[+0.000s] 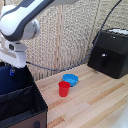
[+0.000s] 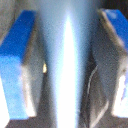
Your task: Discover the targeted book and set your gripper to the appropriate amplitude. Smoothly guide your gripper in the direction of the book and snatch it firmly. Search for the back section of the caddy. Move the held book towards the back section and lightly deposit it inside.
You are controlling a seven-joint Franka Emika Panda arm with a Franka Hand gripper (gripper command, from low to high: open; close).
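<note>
Two blue fingers [image 2: 20, 70] of your gripper [image 1: 11, 69] clench the book [image 2: 65, 60] above the caddy [image 1: 30, 102].

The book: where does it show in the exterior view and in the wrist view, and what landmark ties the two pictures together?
Exterior view: the book stands at the exterior view's left, dark blue, inside the caddy under the gripper.
Wrist view: the book is a blurred pale edge running between the blue-tipped fingers.
Shared landmark: the gripper's jaws, closed on the book.
</note>
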